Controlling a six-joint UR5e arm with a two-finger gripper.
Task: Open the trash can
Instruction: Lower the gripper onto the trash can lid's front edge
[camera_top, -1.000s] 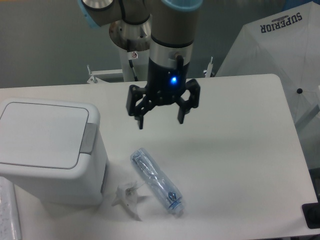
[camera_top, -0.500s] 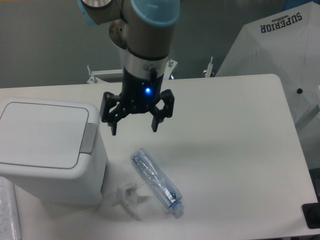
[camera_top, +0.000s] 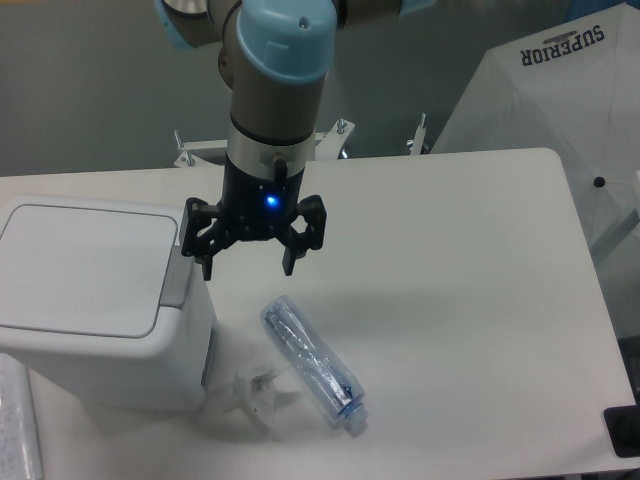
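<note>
I see a white table with rounded corners filling most of the view. Nearest me on it lie a small clear plastic piece and a clear plastic bottle on its side, cap end pointing toward the front edge. A dark object sits at the table's front right corner, cut by the frame. Behind the table is a grey wall, with a white metal bracket frame at the far edge. At right stands a white umbrella-like reflector printed "SUPERIOR".

Compared with a second ago, my arm has travelled left: the gripper was over the table's middle, well apart from the bin, and now hangs just beside the bin's right edge, its left finger near the grey tab. I cannot tell whether it touches. The bottle, plastic piece and bin have not moved.

The gripper's fingers are spread apart, holding nothing, and a blue light glows on its body.

The trash can sits at the table's front left, partly cut by the frame. It is white, boxy, with rounded corners. Its flat lid lies closed. The grey push tab sits at the lid's right edge, facing the gripper.
</note>
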